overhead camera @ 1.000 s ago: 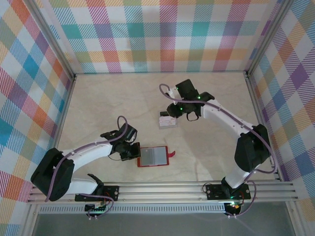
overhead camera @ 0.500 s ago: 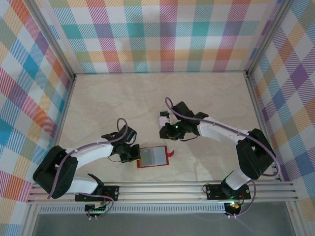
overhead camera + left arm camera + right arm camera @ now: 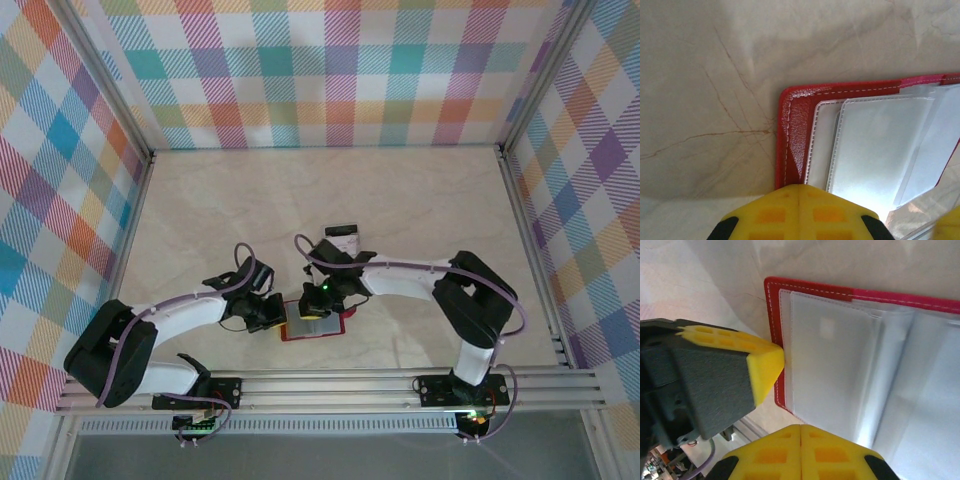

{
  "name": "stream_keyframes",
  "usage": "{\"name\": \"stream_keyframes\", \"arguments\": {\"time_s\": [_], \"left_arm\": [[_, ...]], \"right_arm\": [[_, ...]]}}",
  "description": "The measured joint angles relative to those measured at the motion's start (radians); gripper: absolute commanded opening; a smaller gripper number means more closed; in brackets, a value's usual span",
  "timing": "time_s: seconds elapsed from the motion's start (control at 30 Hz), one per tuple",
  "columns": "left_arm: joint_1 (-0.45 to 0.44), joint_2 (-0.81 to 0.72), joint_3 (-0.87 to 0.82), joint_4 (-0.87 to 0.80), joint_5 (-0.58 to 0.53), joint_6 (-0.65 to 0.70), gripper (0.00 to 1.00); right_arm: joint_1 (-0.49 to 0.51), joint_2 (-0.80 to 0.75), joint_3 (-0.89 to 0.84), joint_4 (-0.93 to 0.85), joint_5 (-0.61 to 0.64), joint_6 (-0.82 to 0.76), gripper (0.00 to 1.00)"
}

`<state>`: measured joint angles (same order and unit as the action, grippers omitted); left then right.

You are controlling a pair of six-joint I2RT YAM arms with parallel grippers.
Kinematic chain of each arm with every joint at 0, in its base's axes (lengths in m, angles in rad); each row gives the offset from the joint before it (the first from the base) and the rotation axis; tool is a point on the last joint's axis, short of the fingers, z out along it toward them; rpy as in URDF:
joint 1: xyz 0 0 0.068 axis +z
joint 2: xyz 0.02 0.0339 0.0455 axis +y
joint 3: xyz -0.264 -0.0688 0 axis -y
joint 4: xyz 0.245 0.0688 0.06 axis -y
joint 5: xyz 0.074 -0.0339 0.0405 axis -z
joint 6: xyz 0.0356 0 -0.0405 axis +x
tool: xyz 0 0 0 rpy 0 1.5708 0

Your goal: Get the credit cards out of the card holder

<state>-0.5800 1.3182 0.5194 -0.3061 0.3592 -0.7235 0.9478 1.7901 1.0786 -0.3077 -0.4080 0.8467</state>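
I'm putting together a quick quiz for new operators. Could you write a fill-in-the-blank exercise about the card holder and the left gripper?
1. The card holder lies ___ on its back, inside facing up.
2. Its cover is coloured ___.
3. The left gripper sits at the holder's edge with its jaws ___.

Missing words: open; red; shut.

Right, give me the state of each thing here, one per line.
card holder, open, lying flat, pockets up.
credit cards, out, lying apart beyond the card holder.
left tool, shut, tip at the card holder's left edge.
right tool, shut, over the card holder's pockets.
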Motion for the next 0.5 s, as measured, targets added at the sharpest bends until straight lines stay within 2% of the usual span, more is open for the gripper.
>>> {"name": "stream_keyframes", "arguments": {"time_s": [0.3, 0.5], "left_arm": [[0.001, -0.022, -0.027, 0.032, 0.008, -0.021, 0.00], [0.001, -0.026, -0.037, 0.047, 0.014, -0.021, 0.00]], "right_arm": [[0.050, 0.113, 0.093, 0.001, 0.034, 0.014, 0.07], [0.061, 0.156, 0.116, -0.025, 0.050, 0.017, 0.10]]}}
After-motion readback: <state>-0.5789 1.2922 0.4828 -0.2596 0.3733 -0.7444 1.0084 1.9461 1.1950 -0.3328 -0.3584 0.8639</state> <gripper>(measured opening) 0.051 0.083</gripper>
